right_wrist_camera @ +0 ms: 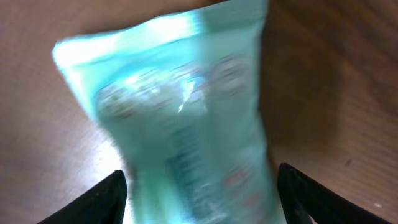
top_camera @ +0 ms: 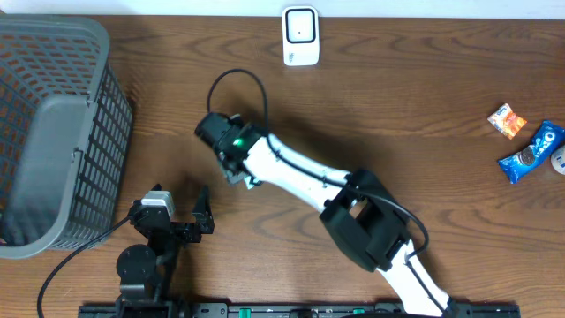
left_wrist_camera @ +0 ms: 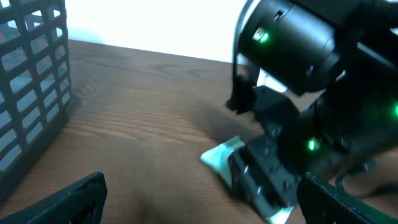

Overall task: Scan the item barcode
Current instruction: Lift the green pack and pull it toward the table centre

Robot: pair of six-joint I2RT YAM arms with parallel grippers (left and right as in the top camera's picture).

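We saw the right gripper [right_wrist_camera: 202, 190] open around the pale green plastic packet [right_wrist_camera: 186, 112], the left gripper [left_wrist_camera: 211, 196] open too. We feared one finger touching first could push it aside.

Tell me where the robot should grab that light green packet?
Probably across its narrow middle, one finger on each long edge, coming straight down from above. The packet lies flat on the table and is longer than wide, and the open right gripper straddles it that way.

A mock shop checkout on a wooden table [top_camera: 397, 106]: barcode scanner [top_camera: 300, 35], basket [top_camera: 53, 132] to its left, snack packets [top_camera: 528, 143] to its right.
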